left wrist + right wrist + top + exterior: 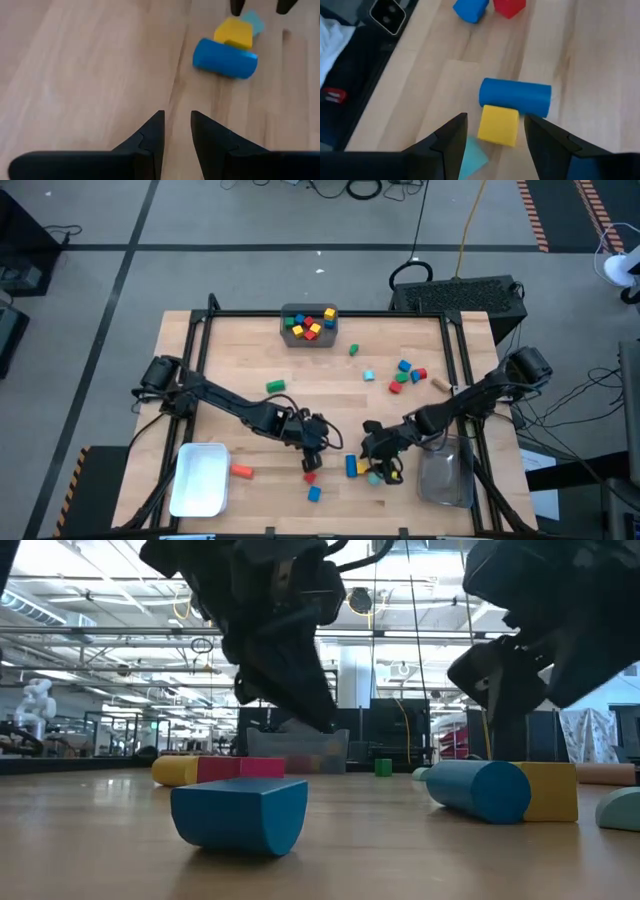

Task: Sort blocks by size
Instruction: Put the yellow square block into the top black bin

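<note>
Blocks lie scattered on the wooden table (240, 350). A blue cylinder (515, 97) lies flat with a yellow cube (498, 125) against its side and a cyan block (472, 159) beside that. My right gripper (496, 117) hangs open just above them, one finger on each side of the yellow cube, not touching it. My left gripper (176, 114) hovers over bare wood left of this group (315, 448), fingers a little apart with nothing between them. A red block (309, 478) and a blue block (314, 493) lie near the front edge.
A grey bin (309, 338) with several blocks stands at the far edge, a white bin (200, 480) front left, a clear bin (445, 472) front right. An orange block (241, 471), a green one (275, 386) and a cluster at the right (405, 375) lie loose.
</note>
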`<state>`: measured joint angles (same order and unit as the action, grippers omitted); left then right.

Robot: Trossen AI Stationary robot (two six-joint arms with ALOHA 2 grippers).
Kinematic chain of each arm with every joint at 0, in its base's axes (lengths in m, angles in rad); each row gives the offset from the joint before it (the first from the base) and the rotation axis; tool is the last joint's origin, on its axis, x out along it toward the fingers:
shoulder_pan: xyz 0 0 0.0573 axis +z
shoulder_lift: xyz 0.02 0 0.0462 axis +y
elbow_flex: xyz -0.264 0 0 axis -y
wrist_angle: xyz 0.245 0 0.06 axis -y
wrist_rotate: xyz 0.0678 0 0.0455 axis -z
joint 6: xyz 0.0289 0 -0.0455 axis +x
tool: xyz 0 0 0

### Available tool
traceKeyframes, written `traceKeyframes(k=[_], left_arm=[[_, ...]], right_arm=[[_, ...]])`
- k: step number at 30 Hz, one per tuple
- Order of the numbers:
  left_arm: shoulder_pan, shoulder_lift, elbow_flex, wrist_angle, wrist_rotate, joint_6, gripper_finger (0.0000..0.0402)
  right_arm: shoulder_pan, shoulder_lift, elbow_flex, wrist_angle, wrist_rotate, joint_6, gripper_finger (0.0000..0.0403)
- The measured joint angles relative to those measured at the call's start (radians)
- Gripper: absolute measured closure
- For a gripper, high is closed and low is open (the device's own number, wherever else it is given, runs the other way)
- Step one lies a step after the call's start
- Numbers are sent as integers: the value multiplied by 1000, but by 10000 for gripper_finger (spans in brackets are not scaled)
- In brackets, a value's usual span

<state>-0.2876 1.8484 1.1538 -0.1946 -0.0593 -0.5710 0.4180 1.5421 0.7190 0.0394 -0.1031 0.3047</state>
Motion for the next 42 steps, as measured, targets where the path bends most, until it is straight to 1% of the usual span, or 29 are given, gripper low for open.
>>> traceKeyframes(k=[3,6,11,15,18,21,25,28,33,35,38,42], left_arm=[[-6,4,1,14,3,4,304],[-10,4,0,14,4,52,304],[-12,3,0,32,22,134,304],[-14,2,0,71,7,158,304],[-17,4,0,89,-17,132,304],[-26,4,0,91,-69,106,304],[-56,4,0,87,-131,107,304],[-83,4,0,90,-172,142,304],[-129,5,0,114,-300,233,304],[-142,5,0,119,-336,272,304],[-149,5,1,116,-332,318,304],[-147,5,1,105,-317,362,304]], right_arm=[[14,26,12,2,41,2,203],[22,47,28,-4,72,41,176],[31,84,36,-13,50,127,139],[58,138,36,-6,59,178,134],[73,176,48,-9,101,203,137],[90,205,65,-7,162,210,143],[108,209,78,-12,223,222,161],[114,202,79,-9,243,239,186],[114,202,80,-8,243,283,237],[114,202,80,-6,243,294,259],[114,201,80,-4,242,302,287],[114,198,80,15,233,296,288]])
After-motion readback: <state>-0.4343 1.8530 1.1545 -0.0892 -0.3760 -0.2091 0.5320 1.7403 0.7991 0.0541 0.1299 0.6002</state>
